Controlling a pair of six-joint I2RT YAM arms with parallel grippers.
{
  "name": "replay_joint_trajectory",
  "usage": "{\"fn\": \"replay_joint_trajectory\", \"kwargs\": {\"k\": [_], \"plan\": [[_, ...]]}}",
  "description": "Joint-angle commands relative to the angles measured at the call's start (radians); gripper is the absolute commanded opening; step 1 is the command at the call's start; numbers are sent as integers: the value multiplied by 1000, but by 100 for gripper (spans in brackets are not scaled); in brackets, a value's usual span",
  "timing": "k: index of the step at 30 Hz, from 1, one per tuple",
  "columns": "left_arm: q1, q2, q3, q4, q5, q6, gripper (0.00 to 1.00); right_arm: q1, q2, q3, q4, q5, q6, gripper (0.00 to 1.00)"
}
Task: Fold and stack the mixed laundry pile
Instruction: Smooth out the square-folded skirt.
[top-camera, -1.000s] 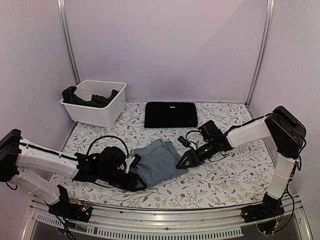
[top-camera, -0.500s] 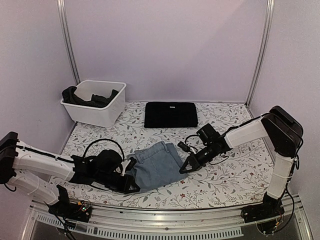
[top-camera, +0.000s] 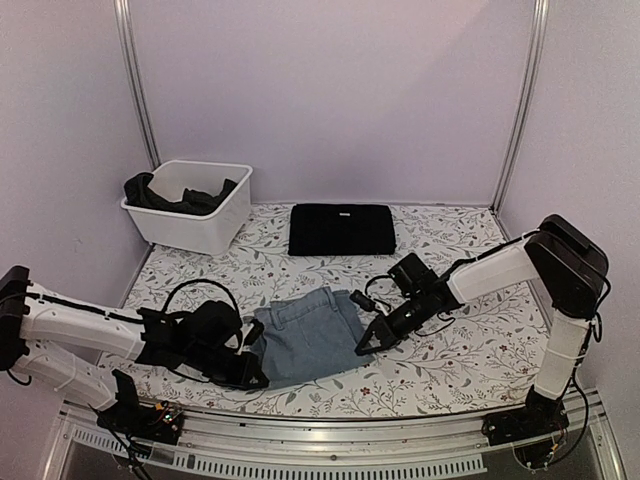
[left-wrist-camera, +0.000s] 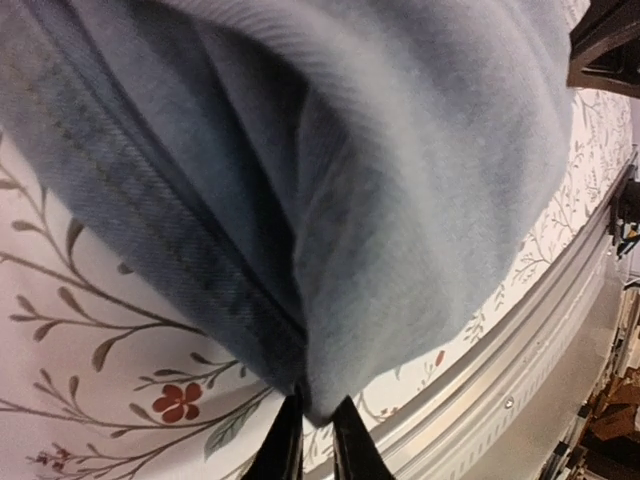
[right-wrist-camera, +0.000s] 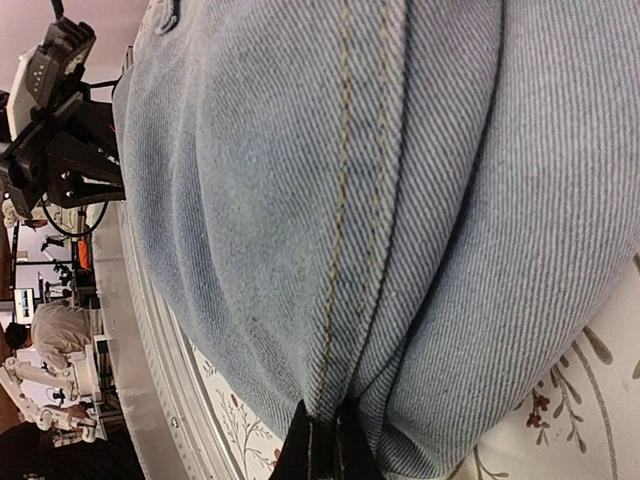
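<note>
Now left gripper (left-wrist-camera: 312, 440) pinched nearly closed on corner of folded light blue denim jeans (top-camera: 305, 335); right gripper (right-wrist-camera: 322, 445) clamped tight on opposite edge. Jeans span between both, on floral-print table (top-camera: 450, 370).

jeans (top-camera: 305, 335) light blue denim, tan stitching | folded cloth (top-camera: 341, 229) plain black | bin (top-camera: 195, 230) white, dark clothes (top-camera: 150, 192) inside | bench (top-camera: 450, 365) white, printed all over with grey vines, small red flowers

- The left gripper (top-camera: 256, 377) has drawn back toward the near bench edge. Its jaws, apart a second ago, now pinch the near-left corner of the jeans (top-camera: 305, 335).
- The right gripper (top-camera: 362, 347) has come nearer too, its jaws now closed on the near-right corner.
- The jeans have slid slightly nearer.
</note>
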Motion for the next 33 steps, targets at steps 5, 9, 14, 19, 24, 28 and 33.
{"fn": "replay_joint_trajectory", "kwargs": {"k": [5,9,14,19,24,28,33], "plan": [[27,-205,67,-221,-79,69,44,15,-151,-11,-176,125,32,46],[185,-306,41,-160,-6,99,44,-22,-200,75,-157,144,52,56],[308,-280,36,-66,27,130,44,-39,-87,253,-165,174,45,59],[388,-169,46,16,71,152,48,-39,44,397,-193,195,30,65],[398,-60,79,75,86,190,49,-39,138,463,-187,199,34,68],[406,27,123,101,91,217,49,-39,174,495,-172,189,50,69],[407,150,185,144,97,245,46,-39,205,516,-166,162,54,72]]}}
